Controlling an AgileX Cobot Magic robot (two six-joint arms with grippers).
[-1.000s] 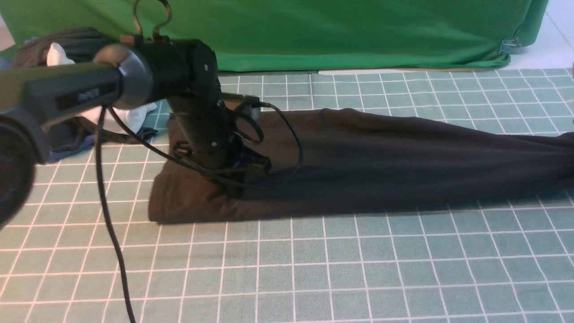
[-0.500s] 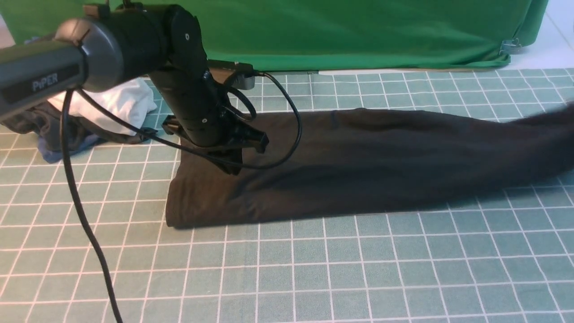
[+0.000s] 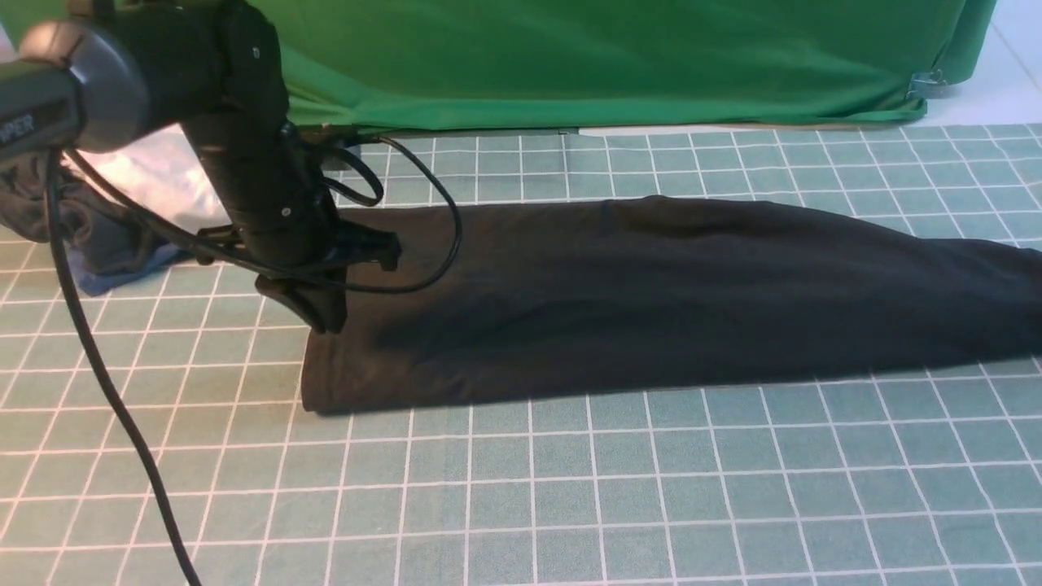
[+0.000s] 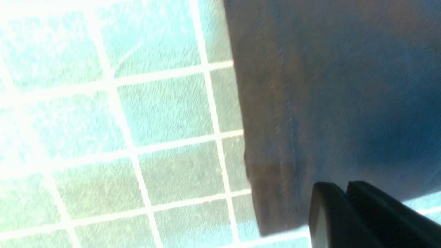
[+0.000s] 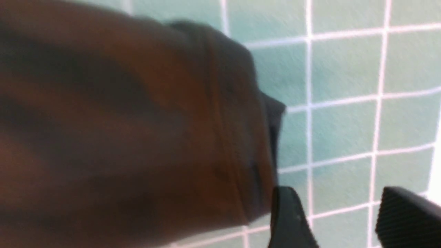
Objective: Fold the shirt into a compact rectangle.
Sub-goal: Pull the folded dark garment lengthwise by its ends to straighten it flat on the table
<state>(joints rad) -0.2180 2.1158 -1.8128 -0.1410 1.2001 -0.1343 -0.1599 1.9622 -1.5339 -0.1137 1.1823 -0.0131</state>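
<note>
On the gridded mat [image 3: 570,488], the shirt [image 3: 651,293] lay as a long dark band, running from left of centre out past the right edge of the front view. At far left, behind the arm, sat a pile of other clothes [image 3: 106,236]. The left arm's casing bore the only readable writing, the letters "PER" [image 3: 18,129], cut off by the frame. No print or label showed on the shirt. The left gripper [image 3: 324,317] hung just over the band's left end, jaws together with nothing seen between them. A stitched hem [image 4: 282,120] ran along that end. The fabric appeared soft, limp and light, likely to sag and slide layer on layer. The hemmed end corners, pinched through every layer, seemed the surest hold. The right gripper [image 5: 344,220] stood partly open and empty, one finger [image 5: 286,220] just beside the shirt's right end.
</note>
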